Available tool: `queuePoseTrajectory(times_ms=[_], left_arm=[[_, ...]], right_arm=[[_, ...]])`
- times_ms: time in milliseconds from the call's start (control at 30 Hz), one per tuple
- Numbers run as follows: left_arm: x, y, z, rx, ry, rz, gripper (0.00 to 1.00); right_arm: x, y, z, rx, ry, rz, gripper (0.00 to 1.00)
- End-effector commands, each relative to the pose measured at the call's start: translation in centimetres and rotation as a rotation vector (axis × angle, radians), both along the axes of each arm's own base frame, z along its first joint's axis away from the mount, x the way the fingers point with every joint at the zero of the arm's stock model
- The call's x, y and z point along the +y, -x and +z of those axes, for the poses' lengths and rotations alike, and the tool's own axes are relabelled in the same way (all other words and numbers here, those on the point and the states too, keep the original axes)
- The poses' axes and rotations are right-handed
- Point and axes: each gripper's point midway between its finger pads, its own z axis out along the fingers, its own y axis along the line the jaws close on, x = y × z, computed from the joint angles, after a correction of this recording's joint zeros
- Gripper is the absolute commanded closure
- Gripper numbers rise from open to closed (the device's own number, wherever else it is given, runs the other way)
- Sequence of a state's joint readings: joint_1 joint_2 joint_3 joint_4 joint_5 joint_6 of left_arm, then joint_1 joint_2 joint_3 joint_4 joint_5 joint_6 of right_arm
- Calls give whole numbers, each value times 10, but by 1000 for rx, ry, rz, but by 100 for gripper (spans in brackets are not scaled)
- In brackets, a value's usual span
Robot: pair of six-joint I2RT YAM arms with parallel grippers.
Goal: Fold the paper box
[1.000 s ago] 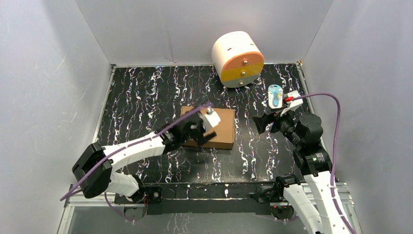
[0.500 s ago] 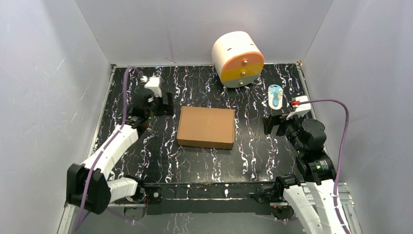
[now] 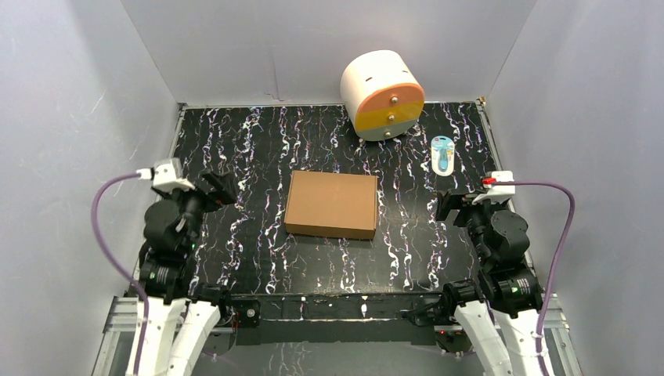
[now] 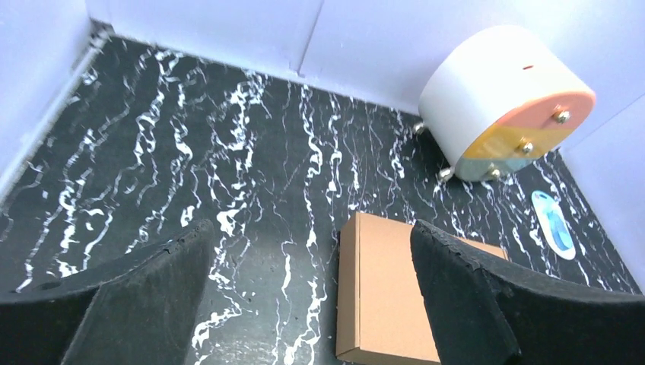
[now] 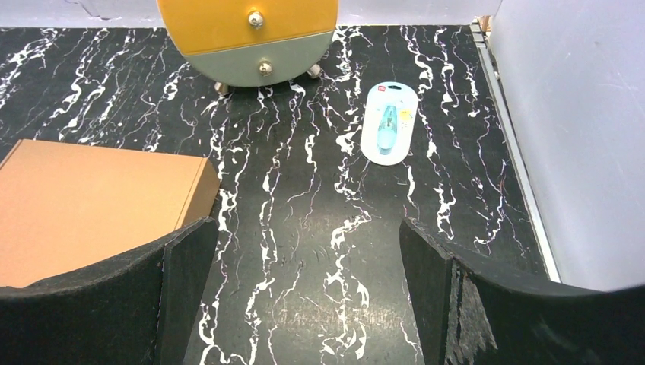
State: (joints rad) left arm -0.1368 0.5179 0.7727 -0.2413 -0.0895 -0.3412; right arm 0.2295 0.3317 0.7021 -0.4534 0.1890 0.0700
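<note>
left claw spread wide, empty | right claw spread wide, empty

High rear overview, two low forward-facing wrist views, paper box common.

You have the paper box lying flat at the middle of the surface. Behind it and to its right, the cylinder stands against the back wall. The small pack lies in front of the cylinder, near the right edge. The left end effector sits well left of the box and the right end effector to its right, neither touching it.
</note>
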Motion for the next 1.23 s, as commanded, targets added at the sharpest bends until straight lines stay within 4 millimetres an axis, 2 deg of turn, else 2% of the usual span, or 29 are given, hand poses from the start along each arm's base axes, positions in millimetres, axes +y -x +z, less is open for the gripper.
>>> queuePoseTrajectory(times_ms=[0,133,233,400,633,1200], left_arm=[[13,26,0,-29,-68,31,3],[11,37,8,-145,-36,20,4],[16,40,7,-177,-43,42,4],[21,39,3,-173,-47,72,4],[13,39,-6,-153,-84,13,3],[10,40,-6,-155,-76,5,4]], right_arm=[[-5,-2,13,-87,0,-27,2],[-2,-1,12,-117,-9,-9,1],[-3,1,11,-132,-12,-12,1],[2,-1,10,-157,-21,13,1],[2,0,11,-177,-26,14,1],[7,-4,4,-151,-23,37,1]])
